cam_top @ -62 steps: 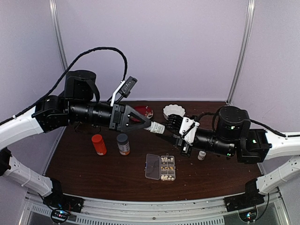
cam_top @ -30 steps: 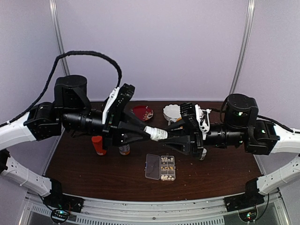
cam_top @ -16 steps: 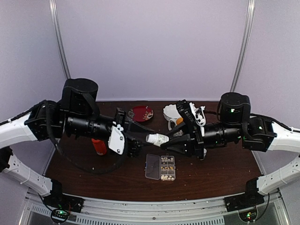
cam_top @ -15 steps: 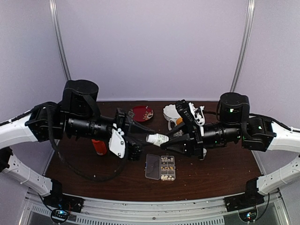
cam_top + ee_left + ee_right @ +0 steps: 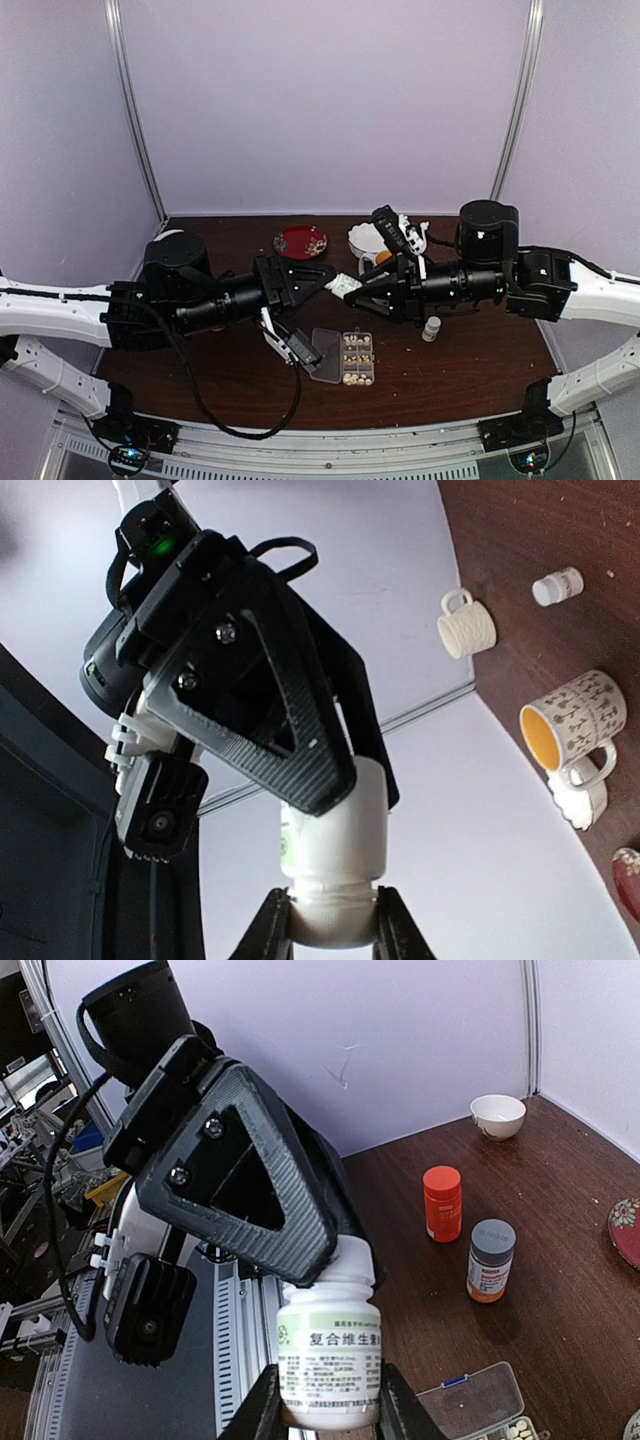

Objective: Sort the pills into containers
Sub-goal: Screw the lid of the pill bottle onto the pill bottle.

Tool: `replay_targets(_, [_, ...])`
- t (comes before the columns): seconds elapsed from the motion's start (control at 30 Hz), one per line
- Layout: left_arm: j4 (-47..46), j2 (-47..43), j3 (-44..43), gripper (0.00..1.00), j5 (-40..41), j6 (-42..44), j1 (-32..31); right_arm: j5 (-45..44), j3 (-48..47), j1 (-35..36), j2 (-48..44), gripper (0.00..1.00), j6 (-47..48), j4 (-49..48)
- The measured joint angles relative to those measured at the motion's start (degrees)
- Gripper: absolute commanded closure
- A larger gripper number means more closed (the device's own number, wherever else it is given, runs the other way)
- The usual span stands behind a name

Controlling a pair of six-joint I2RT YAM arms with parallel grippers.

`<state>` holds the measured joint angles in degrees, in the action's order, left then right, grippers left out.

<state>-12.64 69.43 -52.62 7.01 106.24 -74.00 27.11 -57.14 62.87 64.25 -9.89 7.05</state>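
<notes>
**While two arms hold one white bottle, the pill box lies open below**

Where the two arms meet in the top view, a white bottle (image 5: 345,284) is held up in the air, just behind the pill box (image 5: 371,372). The bottle lies on its side, its long way running left to right. The left end effector (image 5: 332,283) is pinched on one end and the right end effector (image 5: 366,290) on the other. The pill box lies flat, near the front edge of the brown surface (image 5: 470,375), its long way running front to back. Its clear lid (image 5: 324,358) is flopped open to the left. Pills (image 5: 352,349) show as pale specks in the cells (image 5: 358,375). Brown surface shows to the right of the box, and a small white bottle (image 5: 431,328) stands apart there.

In the left wrist view, the left fingers (image 5: 265,935) squeeze the bottle's cap (image 5: 335,925). The bottle points away from them. A cream mug (image 5: 467,632) and a patterned mug (image 5: 580,715) stand beyond. No writing can be read here.

In the right wrist view, the right fingers (image 5: 262,1410) squeeze the bottle's body, cap pointing away. Its label (image 5: 328,1350) has a round green mark and big words, "复合维生素". The lines under it are too small to read. The box's lid and a few pills (image 5: 518,1429) peek in at the bottom. An orange bottle (image 5: 442,1203) and a grey-capped bottle (image 5: 491,1260) stand upright, apart from the box. A white bowl (image 5: 497,1115) sits by the far edge.
</notes>
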Motion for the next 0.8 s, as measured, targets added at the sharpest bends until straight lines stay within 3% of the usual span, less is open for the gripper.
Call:
replay_targets(0.1, [-5.1, 0.4, 0.7, 0.43, 1.6, 2.9, 0.0, -0.4, 0.0, -0.3, -0.2, 1.0, -0.7, -2.1])
replay_targets(0.37, [-11.0, 2.1, 1.4, 0.06, 1.0, -6.7, -0.4, 3.6, -0.1, 1.4, -1.3, 0.99, 2.0, -4.5])
replay_targets(0.47, [-10.6, 0.1, 2.7, 0.03, 0.7, -13.5, -0.3, 3.5, -0.7, 1.4, -3.1, 1.0, 4.2, -2.4])
replay_targets(0.6, [-8.4, -3.7, 2.9, 0.08, -0.3, -24.5, -0.3, 2.1, -1.7, 1.4, -6.3, 1.0, 7.7, -0.1])
replay_targets(0.8, [-1.5, -7.8, -0.7, 0.1, -4.2, -46.9, -0.3, -1.9, -1.4, 1.4, -9.7, 1.0, 13.2, 0.6])
